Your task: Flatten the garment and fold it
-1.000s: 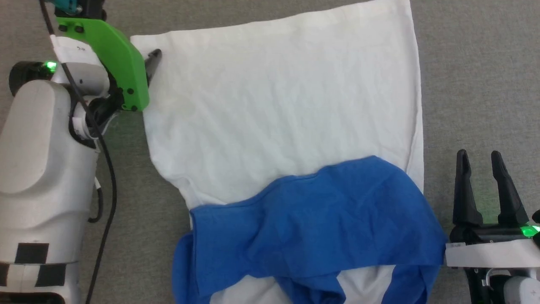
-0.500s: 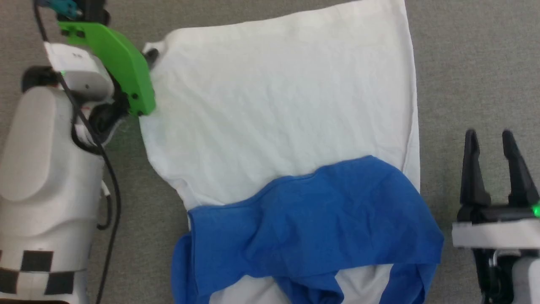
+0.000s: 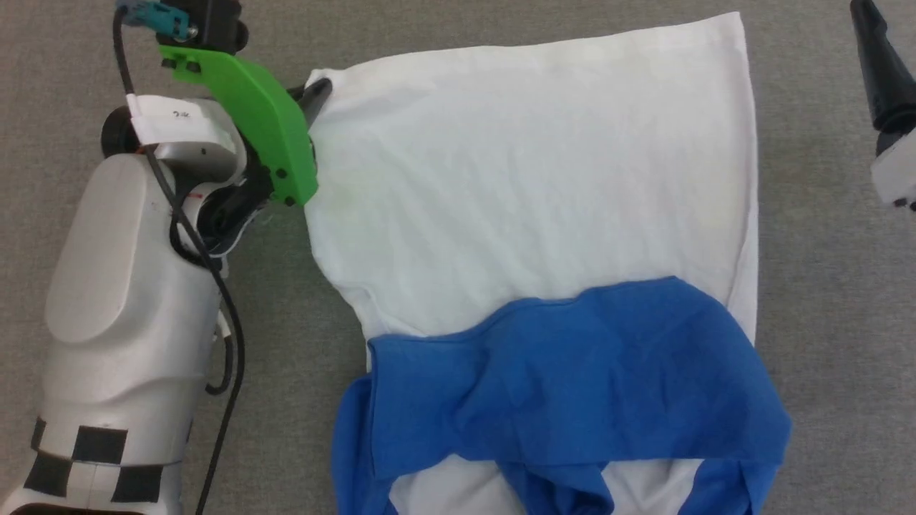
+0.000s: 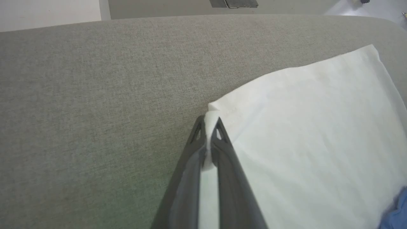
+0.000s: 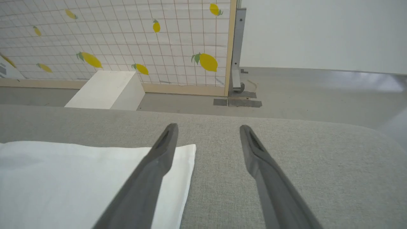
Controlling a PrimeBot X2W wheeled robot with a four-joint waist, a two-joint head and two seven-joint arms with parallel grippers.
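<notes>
Your left gripper (image 4: 208,125) pinching the shirt (image 3: 529,186) at its far left corner, your right gripper (image 5: 208,128) spread wide near the far right one.

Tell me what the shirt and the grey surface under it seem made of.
The shirt looks like soft, matte knit cloth, perhaps cotton: it creases finely and bunches between the left fingers. The grey surface looks like coarse woven fabric, matte: its weave shows plainly.
</notes>
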